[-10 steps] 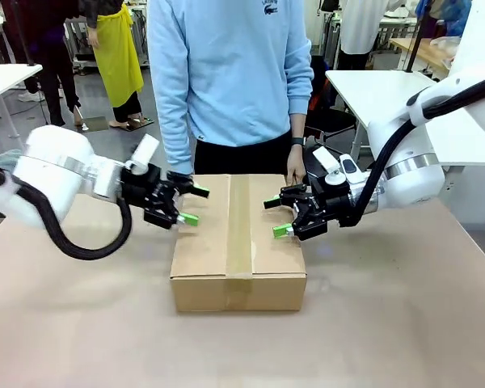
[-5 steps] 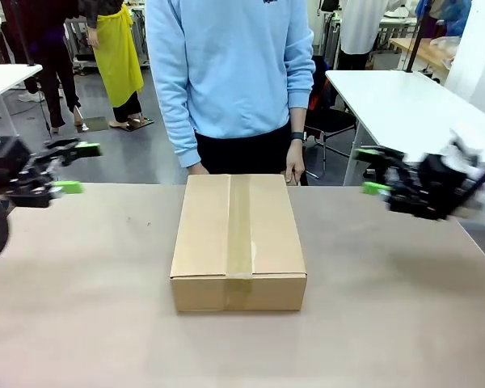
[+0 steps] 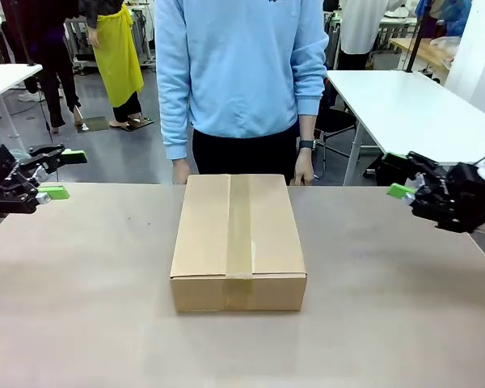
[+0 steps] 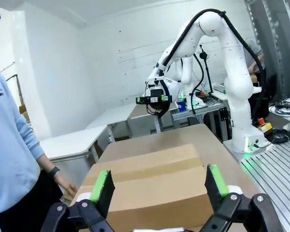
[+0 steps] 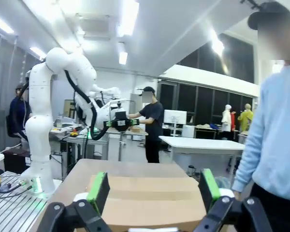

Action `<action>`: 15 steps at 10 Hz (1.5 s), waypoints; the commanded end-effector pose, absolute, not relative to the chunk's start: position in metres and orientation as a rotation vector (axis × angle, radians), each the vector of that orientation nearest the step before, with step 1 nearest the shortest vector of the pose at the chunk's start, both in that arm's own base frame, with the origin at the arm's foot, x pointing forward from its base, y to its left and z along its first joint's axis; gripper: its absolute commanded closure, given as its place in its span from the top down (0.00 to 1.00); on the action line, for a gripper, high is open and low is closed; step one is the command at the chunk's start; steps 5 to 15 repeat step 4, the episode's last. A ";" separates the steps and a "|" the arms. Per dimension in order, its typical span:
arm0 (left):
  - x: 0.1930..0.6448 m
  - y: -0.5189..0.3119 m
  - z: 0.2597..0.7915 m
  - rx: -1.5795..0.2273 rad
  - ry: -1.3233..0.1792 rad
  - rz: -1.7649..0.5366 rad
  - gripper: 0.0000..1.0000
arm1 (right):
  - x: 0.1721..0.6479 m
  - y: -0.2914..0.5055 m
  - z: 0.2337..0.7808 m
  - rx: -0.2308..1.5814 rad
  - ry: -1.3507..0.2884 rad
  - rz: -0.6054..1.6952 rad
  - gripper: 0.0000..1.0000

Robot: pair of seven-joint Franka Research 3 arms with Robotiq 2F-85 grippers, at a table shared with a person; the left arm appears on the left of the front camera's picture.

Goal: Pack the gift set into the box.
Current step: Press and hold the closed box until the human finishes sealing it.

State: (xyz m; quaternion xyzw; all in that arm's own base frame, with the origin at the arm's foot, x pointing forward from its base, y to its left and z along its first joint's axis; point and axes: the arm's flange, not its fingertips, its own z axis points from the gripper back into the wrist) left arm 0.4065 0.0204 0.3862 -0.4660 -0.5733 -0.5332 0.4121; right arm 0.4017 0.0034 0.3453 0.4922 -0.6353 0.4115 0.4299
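Brown box [image 3: 238,240], flaps taped flat.

The left gripper [image 3: 58,174] hangs at the table's left edge, fingers spread wide and pointing inward toward the middle. The right gripper [image 3: 406,174] hangs at the table's right edge, also spread and empty, facing inward. Each wrist view shows its own green pads [image 4: 102,186] [image 5: 98,189] well apart.
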 end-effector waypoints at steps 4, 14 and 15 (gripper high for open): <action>0.406 0.021 0.392 -1.169 -1.467 -1.338 1.00 | 0.407 0.001 0.343 1.212 -1.584 1.045 1.00; 0.406 0.021 0.392 -1.169 -1.467 -1.338 1.00 | 0.407 0.001 0.343 1.212 -1.584 1.045 1.00; 0.406 0.021 0.392 -1.169 -1.467 -1.338 1.00 | 0.407 0.001 0.343 1.212 -1.584 1.045 1.00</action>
